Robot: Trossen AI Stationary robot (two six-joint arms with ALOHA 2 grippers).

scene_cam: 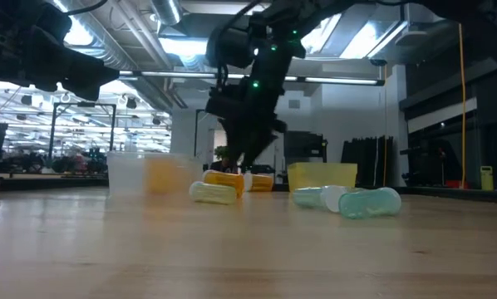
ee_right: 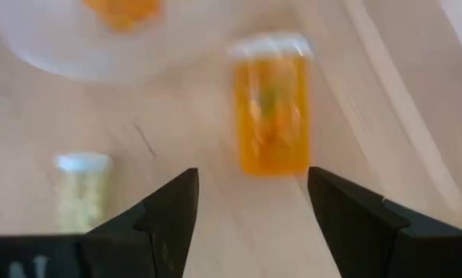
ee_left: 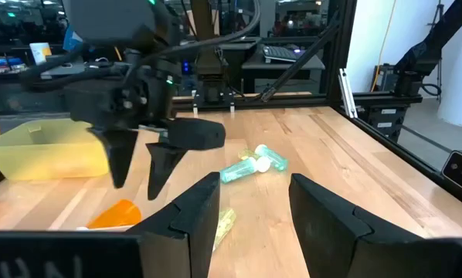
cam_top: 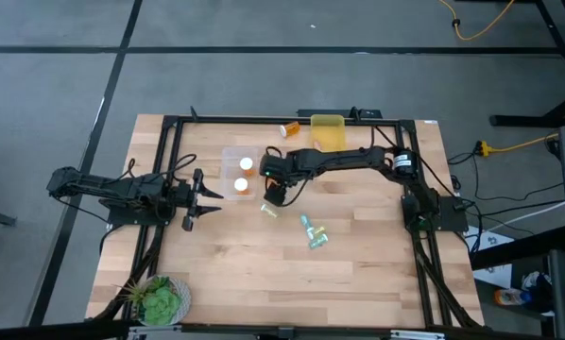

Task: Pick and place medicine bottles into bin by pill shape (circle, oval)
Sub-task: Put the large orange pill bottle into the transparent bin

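**Right claw lined up over orange bottle, nothing gripped yet**

The right gripper (ee_right: 250,212) hangs w/ fingers apart and empty, pointed down at an orange bottle (ee_right: 272,108) lying on its side on the wood just beside the clear bin (cam_top: 239,173). In the right wrist view the bottle sits ahead of the gap between the fingers, not yet inside it. The step in hand looks like the approach for a pick. To do it well, the claw should probably drop so the fingers straddle the barrel across its short width, not along its length, and close near mid-body; a round bottle on its side may roll if one finger touches first. Centring before closing matters.

A yellowish bottle (ee_right: 80,193) lies near, to one side of the claw; the approach should keep clear of it.

Farther out, the clear bin holds two white-capped bottles (cam_top: 244,174) standing up. The yellow bin (cam_top: 328,131) sits at the far table edge, w/ another orange bottle (cam_top: 289,127) lying beside it. Teal bottles (cam_top: 311,232) lie in a small cluster toward table centre, well apart from the claw.

The left gripper (cam_top: 199,197) waits at the left side of the table, fingers apart, empty.

Surface: pale wood-plank table (cam_top: 377,264) in a black frame, flat, no lip near the bottles. A potted plant (cam_top: 158,299) sits at the near left corner. Around it, grey floor w/ a yellow cable (cam_top: 481,24); the low view shows a large hall w/ ceiling lights behind.
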